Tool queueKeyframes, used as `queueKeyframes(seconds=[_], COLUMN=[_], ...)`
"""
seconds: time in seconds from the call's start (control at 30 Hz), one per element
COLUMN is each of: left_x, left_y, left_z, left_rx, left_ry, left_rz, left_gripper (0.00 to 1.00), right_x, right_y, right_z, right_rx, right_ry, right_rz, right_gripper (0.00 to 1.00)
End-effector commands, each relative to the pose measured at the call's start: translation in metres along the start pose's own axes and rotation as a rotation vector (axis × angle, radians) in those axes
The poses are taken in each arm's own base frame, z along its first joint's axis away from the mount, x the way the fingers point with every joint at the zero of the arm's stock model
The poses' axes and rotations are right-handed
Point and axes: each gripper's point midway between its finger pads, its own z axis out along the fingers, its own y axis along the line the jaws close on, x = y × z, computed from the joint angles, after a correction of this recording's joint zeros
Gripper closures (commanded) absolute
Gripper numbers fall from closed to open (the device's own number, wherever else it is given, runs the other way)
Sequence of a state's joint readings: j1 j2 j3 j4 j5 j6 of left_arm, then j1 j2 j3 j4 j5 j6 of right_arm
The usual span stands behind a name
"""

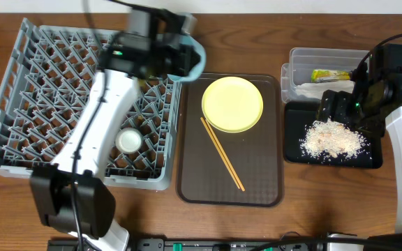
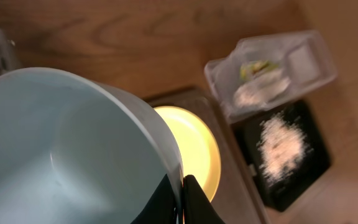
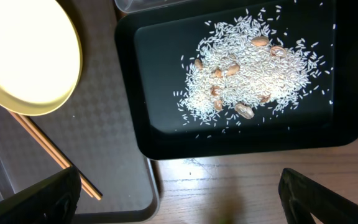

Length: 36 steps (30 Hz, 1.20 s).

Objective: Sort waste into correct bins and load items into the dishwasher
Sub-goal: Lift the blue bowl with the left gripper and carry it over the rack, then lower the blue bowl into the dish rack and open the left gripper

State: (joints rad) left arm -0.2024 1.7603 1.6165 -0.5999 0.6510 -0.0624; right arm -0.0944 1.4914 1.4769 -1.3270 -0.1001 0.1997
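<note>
The left gripper is clamped on the rim of the light blue bowl. It holds the bowl in the air above the edge of the grey dish rack that faces the brown tray. To load it well, the bowl should probably be tipped on edge and lowered between pegs, away from the white cup already racked. The left arm stretches across the rack. The right gripper, fingers wide apart, hovers over the black tray of rice scraps.
</note>
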Motion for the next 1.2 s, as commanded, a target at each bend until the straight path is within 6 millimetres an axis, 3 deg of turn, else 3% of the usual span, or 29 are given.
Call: queueKeyframes(seconds=[0.0, 0.2, 0.57, 0.9, 1.17], left_x=[-0.014, -0.027, -0.031, -0.021, -0.018], left_y=[-0.005, 0.027, 0.101, 0.142, 0.175], left_z=[-0.020, -0.036, -0.029, -0.025, -0.043], left_rx=[0.202, 0.316, 0.380, 0.389, 0.342], left_ry=[-0.028, -0.067, -0.086, -0.088, -0.138], left_rz=[-0.101, -0.244, -0.548, -0.657, -0.703], left_gripper=[0.92, 0.93, 0.92, 0.93, 0.93], right_x=[0.000, 0.000, 0.000, 0.000, 0.002], right_y=[-0.002, -0.002, -0.002, -0.002, -0.003], right_z=[-0.001, -0.001, -0.001, -0.001, -0.001], right_rx=[0.007, 0.007, 0.007, 0.007, 0.009], right_ry=[-0.002, -0.002, -0.002, -0.001, 0.004], right_rz=[-0.011, -0.011, -0.011, -0.011, -0.010], right_gripper=[0.01, 0.01, 0.01, 0.01, 0.01])
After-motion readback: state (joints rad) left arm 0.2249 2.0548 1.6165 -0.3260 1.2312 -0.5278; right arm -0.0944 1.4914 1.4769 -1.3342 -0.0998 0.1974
